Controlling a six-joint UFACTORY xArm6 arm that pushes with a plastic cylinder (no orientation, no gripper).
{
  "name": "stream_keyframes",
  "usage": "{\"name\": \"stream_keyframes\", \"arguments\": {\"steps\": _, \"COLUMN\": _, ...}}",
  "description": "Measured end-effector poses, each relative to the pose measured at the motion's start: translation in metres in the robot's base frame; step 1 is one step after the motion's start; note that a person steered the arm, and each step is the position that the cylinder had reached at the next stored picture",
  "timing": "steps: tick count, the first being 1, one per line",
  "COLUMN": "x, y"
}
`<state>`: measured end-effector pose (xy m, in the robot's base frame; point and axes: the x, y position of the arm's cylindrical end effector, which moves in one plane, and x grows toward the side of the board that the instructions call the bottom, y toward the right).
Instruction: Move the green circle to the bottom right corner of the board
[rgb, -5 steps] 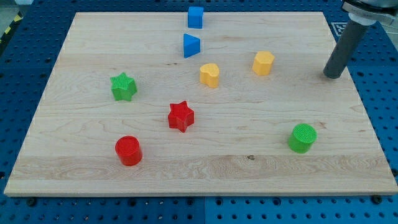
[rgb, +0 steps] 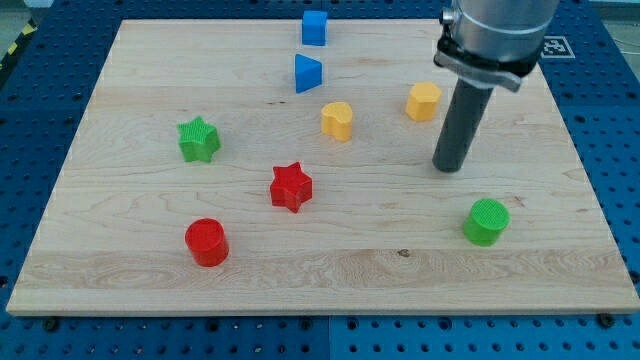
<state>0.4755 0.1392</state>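
The green circle (rgb: 486, 221) is a short green cylinder at the view's lower right of the wooden board (rgb: 150, 260). My tip (rgb: 449, 167) rests on the board just above and a little left of the green circle, with a small gap between them. The dark rod rises from the tip toward the view's top, below a grey arm housing.
A yellow block (rgb: 424, 101) lies up-left of the tip, another yellow block (rgb: 337, 120) further left. A blue triangle (rgb: 307, 73) and a blue cube (rgb: 314, 27) sit at top centre. A red star (rgb: 291, 187), a red cylinder (rgb: 207, 241) and a green star (rgb: 198, 139) lie at left.
My tip has moved left and down, from near the board's right edge to a spot just above the green circle. No block has moved.
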Motion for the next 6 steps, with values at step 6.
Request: {"name": "stream_keyframes", "arguments": {"steps": 6, "x": 0.088, "y": 0.057}}
